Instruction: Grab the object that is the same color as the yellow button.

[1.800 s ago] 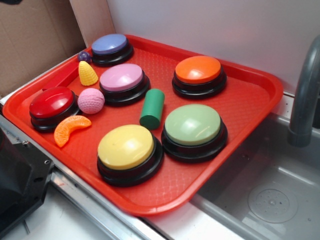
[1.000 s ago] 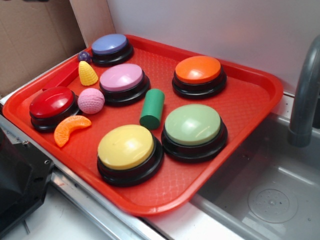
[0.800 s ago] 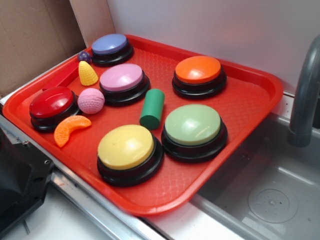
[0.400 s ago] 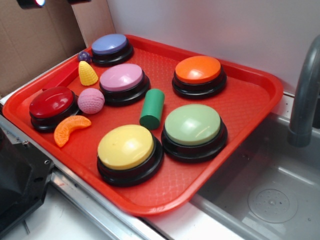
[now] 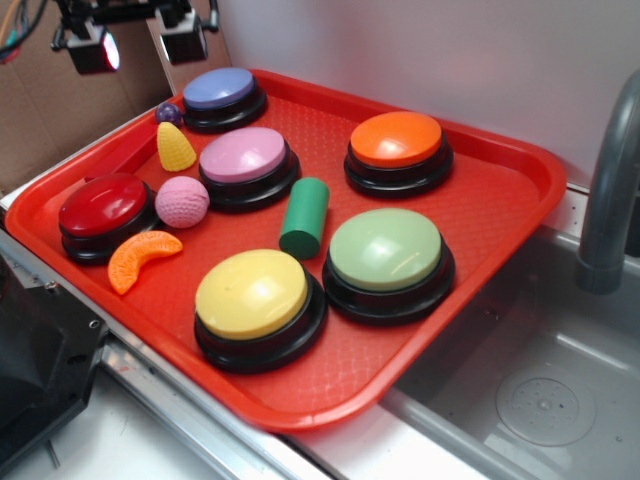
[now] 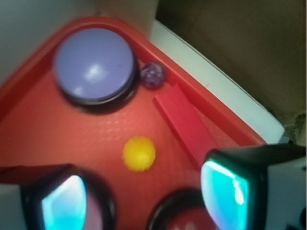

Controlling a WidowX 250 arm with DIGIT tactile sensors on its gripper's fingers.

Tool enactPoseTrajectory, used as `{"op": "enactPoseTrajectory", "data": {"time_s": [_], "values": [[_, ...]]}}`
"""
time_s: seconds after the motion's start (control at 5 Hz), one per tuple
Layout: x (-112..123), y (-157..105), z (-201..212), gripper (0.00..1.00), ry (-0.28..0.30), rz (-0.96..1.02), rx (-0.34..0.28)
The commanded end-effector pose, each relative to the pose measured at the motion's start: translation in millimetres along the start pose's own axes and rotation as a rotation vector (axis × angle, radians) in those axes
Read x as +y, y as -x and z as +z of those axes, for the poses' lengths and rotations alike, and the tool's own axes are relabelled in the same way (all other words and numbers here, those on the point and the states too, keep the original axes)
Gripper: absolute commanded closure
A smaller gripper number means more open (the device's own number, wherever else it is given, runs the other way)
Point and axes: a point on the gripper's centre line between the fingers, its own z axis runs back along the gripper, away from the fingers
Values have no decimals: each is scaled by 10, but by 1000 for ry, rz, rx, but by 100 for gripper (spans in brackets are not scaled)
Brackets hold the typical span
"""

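A: On the red tray (image 5: 500,215), far left corner: where is the toy corn (image 5: 176,147)?

B: Upright between the pink button (image 5: 246,160) and the red block (image 6: 184,122), near the purple button (image 5: 222,92); untouched.

A: And its colour match?

B: The yellow button (image 5: 253,297), at the tray's near edge, well apart.

A: The pincer (image 5: 135,40)?

B: High above that corner, fingers (image 6: 64,201) apart, nothing held; the corn shows between them from above.

A: Progress?

B: Early, by my reading: descent, closing and lifting all remain.
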Motion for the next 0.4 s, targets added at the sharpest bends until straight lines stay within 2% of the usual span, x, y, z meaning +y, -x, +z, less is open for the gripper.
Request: {"op": "enactPoseTrajectory", "data": {"time_s": [0.0,0.2], "values": [[94,-18,-355,0,-64,61,5],[123,33,-504,0,-90,40,57]]}}
